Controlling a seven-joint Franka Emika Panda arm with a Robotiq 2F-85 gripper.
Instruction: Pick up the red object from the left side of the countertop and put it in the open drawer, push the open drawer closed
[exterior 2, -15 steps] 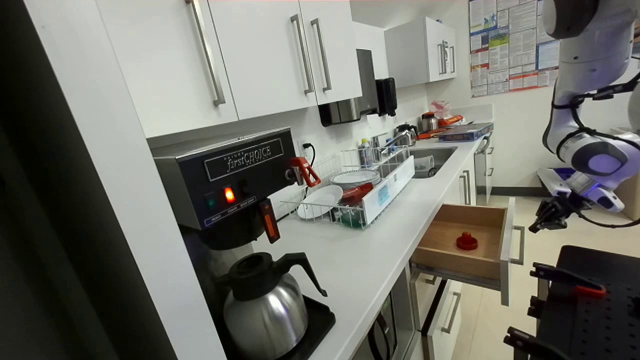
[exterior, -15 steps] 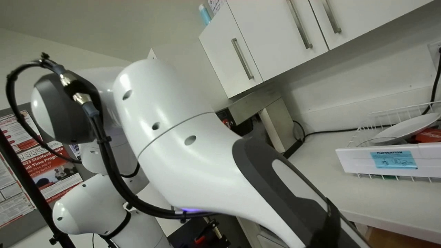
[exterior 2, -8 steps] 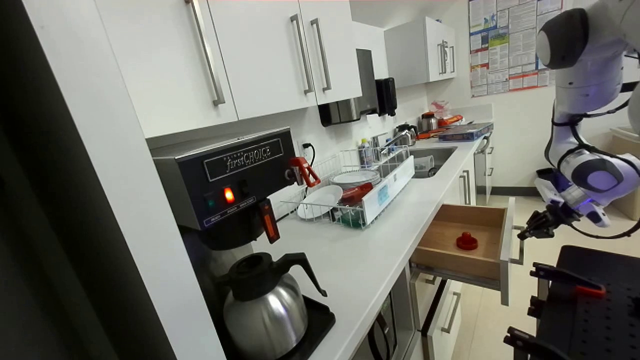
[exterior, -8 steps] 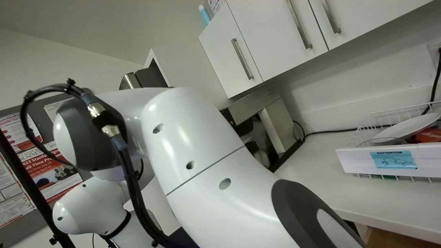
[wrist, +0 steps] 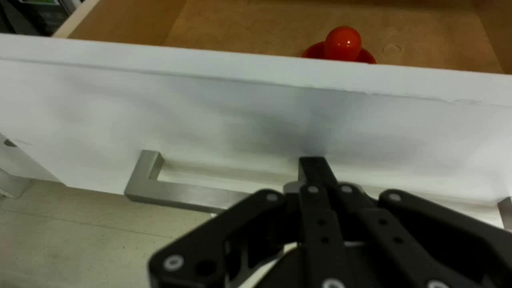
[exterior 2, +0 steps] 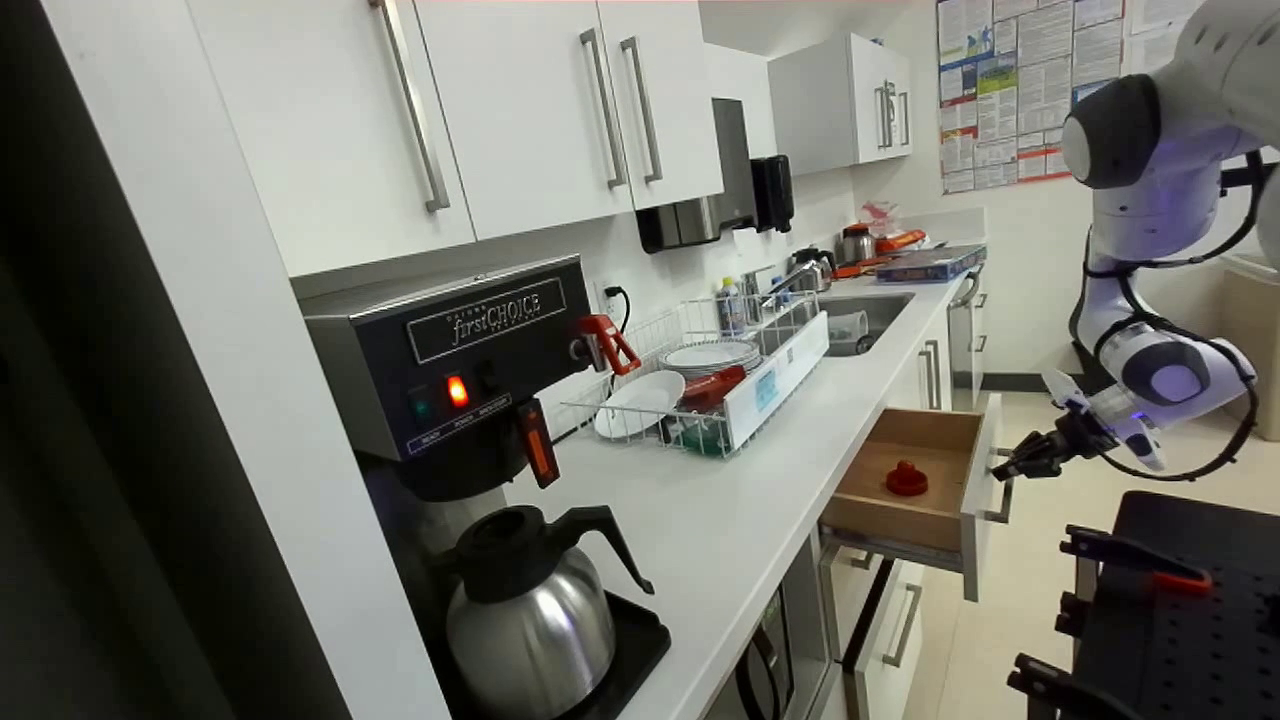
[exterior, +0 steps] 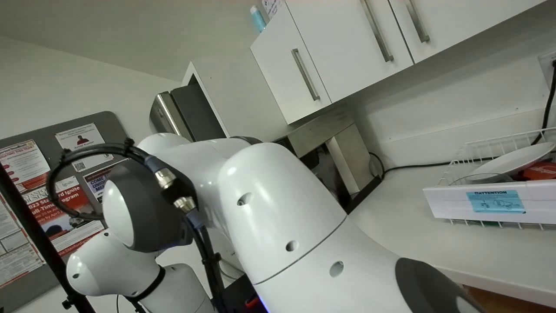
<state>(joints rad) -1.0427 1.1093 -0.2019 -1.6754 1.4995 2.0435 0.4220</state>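
Note:
The red object, a round base with a ball knob, stands upright inside the wooden drawer. In the wrist view the ball knob shows over the top edge of the white drawer front; part of its base is hidden. The drawer is partly open. My gripper is shut and empty outside the drawer. In the wrist view the fingertips appear to press on the drawer front, just above the metal handle, whose middle they hide. In an exterior view a drawer edge shows; the gripper is out of sight there.
The white countertop runs beside the drawer. It holds a coffee maker, a steel pot and a dish rack. A black perforated cart top with clamps is below the arm. Another drawer is below.
My gripper has moved toward the drawer and now meets its front. The drawer has slid slightly inward, carrying the red object with it. The arm has lowered and reached forward.

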